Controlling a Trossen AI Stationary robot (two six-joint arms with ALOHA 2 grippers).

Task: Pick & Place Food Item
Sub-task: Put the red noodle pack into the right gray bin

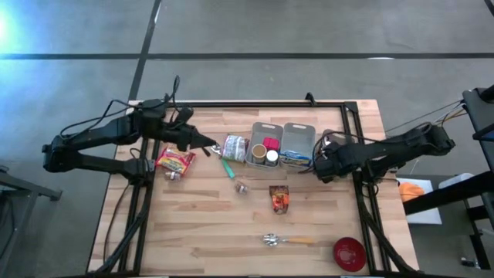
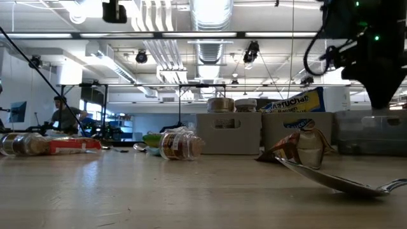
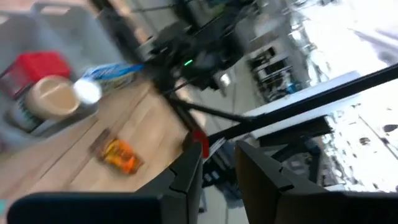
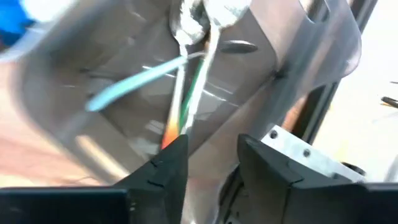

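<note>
Dark angular fingers [image 4: 186, 162] apart beside smooth grey plastic bin [image 4: 273, 68].

Bins [image 1: 282, 144] crowd mid-table; bare wood [image 1: 208, 224] lies nearer.

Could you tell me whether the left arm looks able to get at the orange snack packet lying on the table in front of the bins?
Probably yes: the orange snack packet lies alone on bare wood, with nothing over it, and the left gripper is nearby.

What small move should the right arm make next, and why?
Probably close the right tool on a utensil handle in the right bin. Its fingers are closing with a handle between them, and a noodle packet lies at the bin's near end.
</note>
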